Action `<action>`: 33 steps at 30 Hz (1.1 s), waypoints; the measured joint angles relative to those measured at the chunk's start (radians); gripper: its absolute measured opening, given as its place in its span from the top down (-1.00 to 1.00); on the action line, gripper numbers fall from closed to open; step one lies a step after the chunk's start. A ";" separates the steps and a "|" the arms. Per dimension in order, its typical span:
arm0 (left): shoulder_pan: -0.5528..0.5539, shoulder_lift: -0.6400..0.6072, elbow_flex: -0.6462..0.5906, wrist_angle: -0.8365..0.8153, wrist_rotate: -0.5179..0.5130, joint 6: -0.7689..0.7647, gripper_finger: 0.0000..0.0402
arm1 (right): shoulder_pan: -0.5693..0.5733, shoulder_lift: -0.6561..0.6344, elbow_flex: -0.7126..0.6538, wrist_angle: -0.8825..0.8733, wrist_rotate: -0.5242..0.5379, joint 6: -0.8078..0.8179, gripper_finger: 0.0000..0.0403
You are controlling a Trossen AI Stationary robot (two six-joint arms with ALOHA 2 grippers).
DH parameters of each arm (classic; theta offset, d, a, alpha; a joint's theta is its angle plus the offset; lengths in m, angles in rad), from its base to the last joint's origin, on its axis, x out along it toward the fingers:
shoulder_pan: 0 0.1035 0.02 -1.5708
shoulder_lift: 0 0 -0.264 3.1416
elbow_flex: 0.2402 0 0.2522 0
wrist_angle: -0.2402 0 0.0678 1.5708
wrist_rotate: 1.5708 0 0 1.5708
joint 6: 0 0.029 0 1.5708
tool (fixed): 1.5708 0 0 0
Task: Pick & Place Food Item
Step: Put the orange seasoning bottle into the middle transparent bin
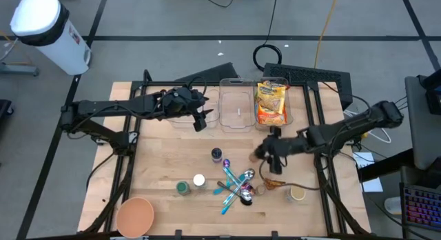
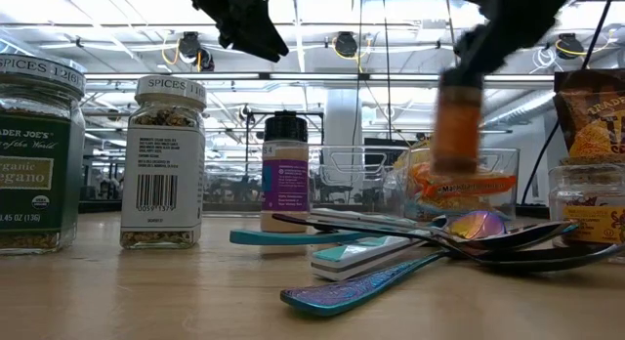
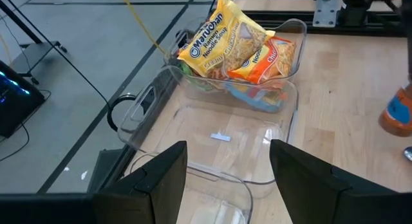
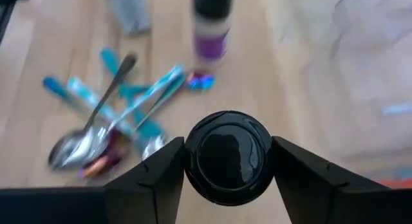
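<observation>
right gripper (image 4: 228, 161) | fingers clenched round black cap of spice bottle (image 2: 457, 125), lifted off bench (image 1: 172, 164) near spoons (image 1: 238, 185) | rigid, light, smooth: likely slips, grip cap sides | left gripper (image 3: 228, 179) released, over clear bin (image 3: 257, 159)

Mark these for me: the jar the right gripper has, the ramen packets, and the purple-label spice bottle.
jar (image 4: 228, 158), right wrist view, on its black lid between the fingers.
ramen packets (image 3: 239, 47), left wrist view, on the yellow front wrapper.
purple-label spice bottle (image 2: 285, 189), low view, on the purple label.
</observation>
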 joint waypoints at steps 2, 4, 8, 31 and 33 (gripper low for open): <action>0.000 0.004 0.000 -0.001 0.000 0.000 -0.14 | -0.051 0.002 0.042 0.000 -0.003 -0.051 0.03; 0.000 0.013 0.000 0.001 0.000 0.000 -0.14 | -0.108 0.001 0.084 0.003 -0.004 -0.112 0.04; 0.000 0.029 -0.001 -0.002 -0.001 0.010 -0.14 | -0.255 0.002 0.163 0.019 -0.027 -0.239 0.05; 0.000 0.038 0.000 0.002 -0.003 0.072 -0.14 | -0.905 0.613 0.644 0.053 -0.502 -0.484 0.05; 0.000 0.038 0.000 0.000 -0.003 0.075 -0.14 | -0.912 0.658 0.644 0.064 -0.502 -0.488 0.05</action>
